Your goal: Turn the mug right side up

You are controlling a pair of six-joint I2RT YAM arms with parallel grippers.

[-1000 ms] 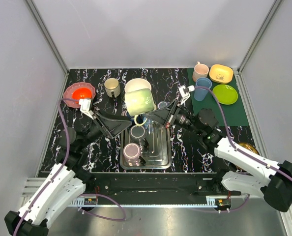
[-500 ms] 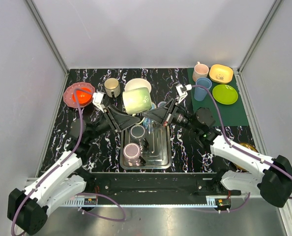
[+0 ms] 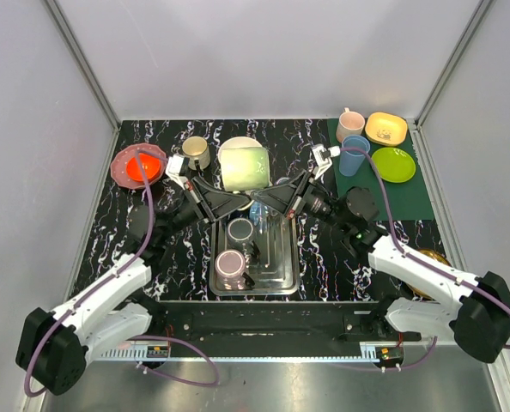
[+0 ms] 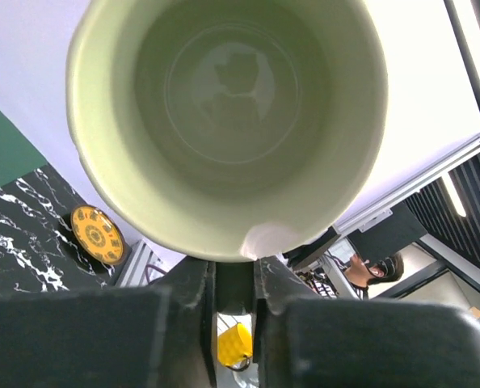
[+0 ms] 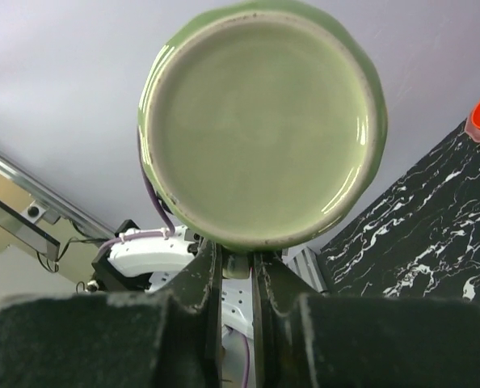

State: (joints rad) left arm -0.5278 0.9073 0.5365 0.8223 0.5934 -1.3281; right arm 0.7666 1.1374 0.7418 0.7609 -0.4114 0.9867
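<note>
A pale green mug (image 3: 245, 167) hangs in the air above the back of the metal tray (image 3: 286, 268), lying on its side. Its open mouth (image 4: 228, 105) faces the left wrist camera, and its glazed base (image 5: 260, 129) faces the right wrist camera. My left gripper (image 3: 235, 196) comes in from the left, and in the left wrist view the left gripper (image 4: 234, 283) is shut on the mug's handle. From the right comes my right gripper (image 3: 268, 194), and the right wrist view shows the right gripper (image 5: 233, 271) shut on the same handle. Both arms hold the mug between them.
The tray holds a pink cup (image 3: 230, 264), a grey cup (image 3: 239, 230) and a clear glass (image 3: 259, 215). A tan mug (image 3: 196, 152) and a red dish (image 3: 138, 165) sit back left. On the green mat (image 3: 409, 202) are a pink mug (image 3: 350, 124), blue cup (image 3: 354, 155), yellow bowl (image 3: 385, 129) and green plate (image 3: 393, 164).
My left arm swung right and back to the raised mug, and its open jaws closed on the handle. The mug shifted slightly back in the right gripper's hold.
</note>
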